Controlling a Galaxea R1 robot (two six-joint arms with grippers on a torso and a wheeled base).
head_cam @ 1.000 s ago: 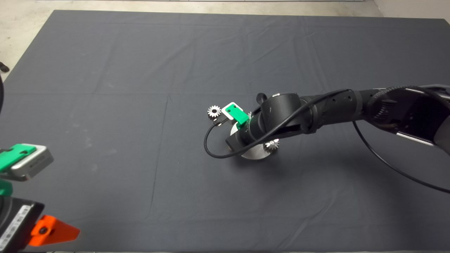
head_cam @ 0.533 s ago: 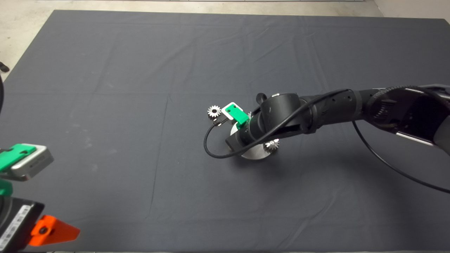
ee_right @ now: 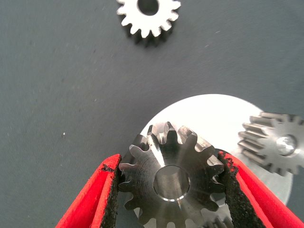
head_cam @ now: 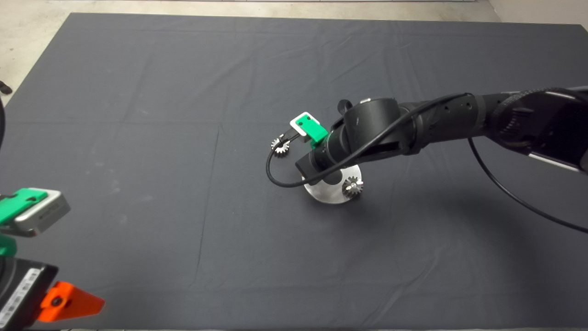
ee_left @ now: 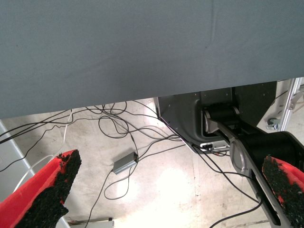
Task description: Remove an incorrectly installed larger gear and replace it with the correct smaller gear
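The larger gear [ee_right: 171, 183], dark grey with long teeth, sits between the black pads of my right gripper [ee_right: 171, 176], which is shut on it. It hangs over the edge of the round silver plate [ee_right: 213, 118]. The smaller gear [ee_right: 148, 16], a flat silver spur gear, lies on the mat beyond the plate. In the head view the smaller gear [head_cam: 280, 146] is partly hidden by the right wrist's black cable and plug, and the arm covers the larger gear. My left gripper [ee_left: 171, 190] is parked at the mat's near left corner, open and empty.
A brighter slanted-tooth gear [head_cam: 352, 187] stands on the plate [head_cam: 328, 193] near its right rim. A black cable [head_cam: 275, 177] loops from the right wrist over the mat. The left wrist view shows the floor with cables beyond the mat's edge.
The right arm has moved up and toward the far side, uncovering more of the silver plate. Its black cable and plug now overlap the smaller gear. The left arm has not moved.
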